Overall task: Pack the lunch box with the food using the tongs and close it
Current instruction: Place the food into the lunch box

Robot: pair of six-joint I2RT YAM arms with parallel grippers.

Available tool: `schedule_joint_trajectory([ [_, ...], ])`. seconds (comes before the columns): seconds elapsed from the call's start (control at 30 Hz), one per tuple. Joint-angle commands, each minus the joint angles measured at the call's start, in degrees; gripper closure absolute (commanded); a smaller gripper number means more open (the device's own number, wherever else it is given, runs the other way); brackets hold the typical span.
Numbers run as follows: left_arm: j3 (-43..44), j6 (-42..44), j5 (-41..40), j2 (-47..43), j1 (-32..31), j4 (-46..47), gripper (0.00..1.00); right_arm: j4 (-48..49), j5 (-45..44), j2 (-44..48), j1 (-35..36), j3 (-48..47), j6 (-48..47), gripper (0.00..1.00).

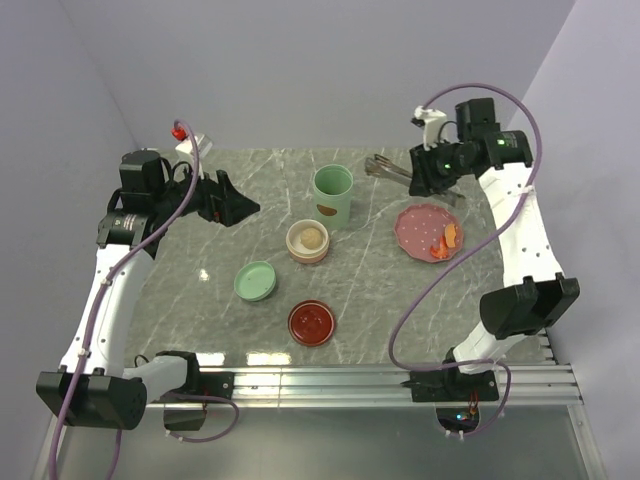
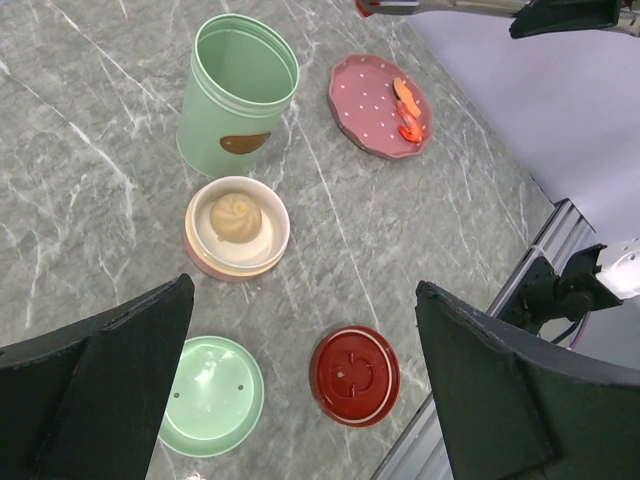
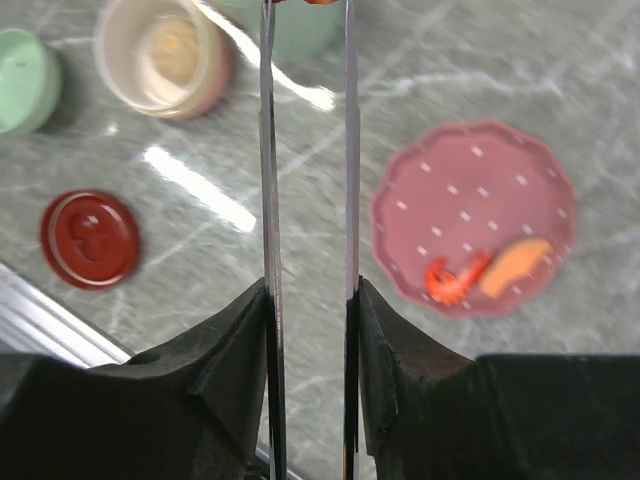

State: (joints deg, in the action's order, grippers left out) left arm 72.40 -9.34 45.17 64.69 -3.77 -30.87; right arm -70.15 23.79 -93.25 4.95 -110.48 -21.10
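Centrally, right gripper [image 3: 312,290] jaws clamped on the tongs [image 3: 268,150], one black finger pressed against each silver arm, the arms squeezed near parallel and running away toward the tall green tin [image 1: 332,195]. At the tips, a scrap of red [image 2: 366,7], cut off by the frame edge; probably one piece of the food, though too little showing to be sure. Off to the side, two more pieces [image 3: 480,272], one red and one orange, lying on the pink plate [image 3: 470,180]. Judged as the carry toward the lunch box. Hold the squeeze even to avoid dropping the piece on the marble; travel level, stop with the tips over the chosen opening, lower inside the rim, and only then release. Further out, cream bowl [image 2: 192,225] with a dumpling [image 2: 236,215], just beside the tin; green lid [image 2: 212,395] and red lid [image 2: 355,375] lying apart, nearer the arms. Last, left gripper [image 2: 305,290] jaws spread wide, holding nothing, hovering above the lids.
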Motion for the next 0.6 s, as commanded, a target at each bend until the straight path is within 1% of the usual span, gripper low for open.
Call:
schedule_joint_trajectory([
  [0.0, 1.3, 1.7, 0.8, -0.2, 0.3, 0.9, 0.00, 4.1, 1.3, -1.3, 4.3, -3.2, 4.9, 0.57],
  [0.1, 1.6, 1.7, 0.8, 0.2, 0.3, 0.6, 0.01, 4.7, 0.5, -3.9, 7.8, -5.8, 6.1, 0.57],
  [0.23, 2.0, 1.9, 0.5, 0.3, 0.3, 0.2, 0.01, 7.4, -2.7, -6.0, 11.1, -6.1, 7.5, 0.57],
  [0.37, 2.0, 1.6, 0.5, 0.4, 0.3, 0.5, 0.01, 7.8, -5.2, -9.4, 13.2, -7.5, 7.7, 0.56],
  [0.47, 2.1, 1.5, 0.5, 0.6, 0.3, 0.6, 0.00, 8.0, -7.4, -11.4, 14.2, -9.3, 8.4, 0.52],
  [0.57, 1.9, 1.9, 0.2, 0.5, 0.3, 0.5, 0.01, 8.4, -8.9, -12.0, 14.7, -9.8, 9.3, 0.45],
])
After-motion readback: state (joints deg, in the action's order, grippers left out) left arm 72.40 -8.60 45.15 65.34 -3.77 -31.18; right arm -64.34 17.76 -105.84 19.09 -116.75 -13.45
